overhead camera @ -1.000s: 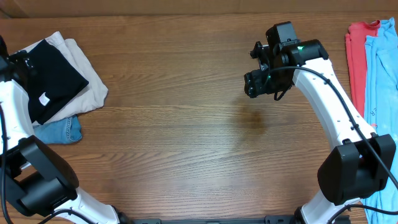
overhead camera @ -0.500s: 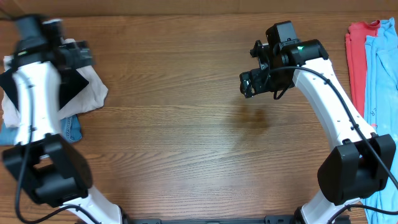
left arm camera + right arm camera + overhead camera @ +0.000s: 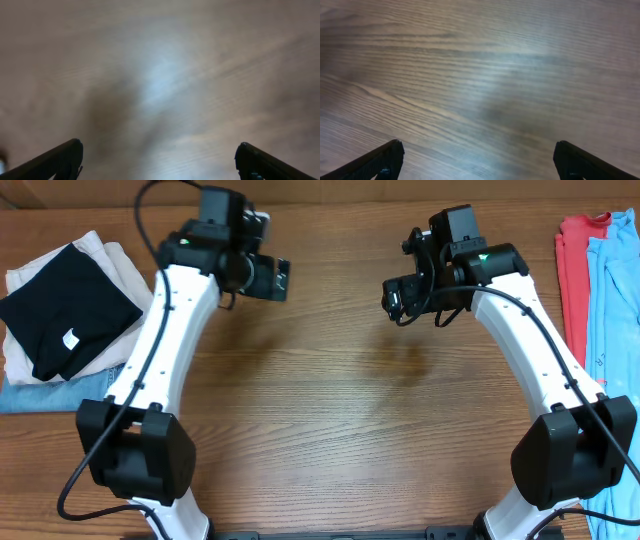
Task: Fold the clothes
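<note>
- The folded black shirt lies at the far left corner of the table, on cream trousers, well apart from both end effectors.
- The left end effector and right end effector gape wide, empty.
- The shirt's white tag is unreadable.

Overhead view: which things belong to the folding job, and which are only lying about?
Job: black shirt, folded, atop the left pile; left gripper, right gripper, both open and empty.
Lying about: cream trousers and blue jeans under it; red garment, light blue garment at the right edge.
</note>
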`<action>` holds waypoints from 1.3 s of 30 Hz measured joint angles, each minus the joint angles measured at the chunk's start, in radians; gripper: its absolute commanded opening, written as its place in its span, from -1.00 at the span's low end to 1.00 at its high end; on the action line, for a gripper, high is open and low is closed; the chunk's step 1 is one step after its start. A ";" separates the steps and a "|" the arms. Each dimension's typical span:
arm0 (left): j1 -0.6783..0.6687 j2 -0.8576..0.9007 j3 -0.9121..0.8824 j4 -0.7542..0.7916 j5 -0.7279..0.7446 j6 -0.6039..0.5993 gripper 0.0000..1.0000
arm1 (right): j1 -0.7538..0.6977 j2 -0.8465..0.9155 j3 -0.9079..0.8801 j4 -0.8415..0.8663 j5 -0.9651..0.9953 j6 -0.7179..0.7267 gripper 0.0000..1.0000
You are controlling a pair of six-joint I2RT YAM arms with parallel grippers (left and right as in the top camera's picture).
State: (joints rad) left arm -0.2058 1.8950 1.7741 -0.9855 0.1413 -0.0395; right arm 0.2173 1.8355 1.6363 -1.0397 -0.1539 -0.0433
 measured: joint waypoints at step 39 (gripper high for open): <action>-0.096 -1.190 -0.785 0.003 -0.386 -0.276 1.00 | -0.067 -1.176 -0.730 -0.006 0.127 0.227 1.00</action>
State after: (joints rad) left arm -0.3016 0.7048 0.9890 -0.9825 -0.2443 -0.3157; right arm 0.1505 0.6594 0.9066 -1.0462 -0.0265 0.1833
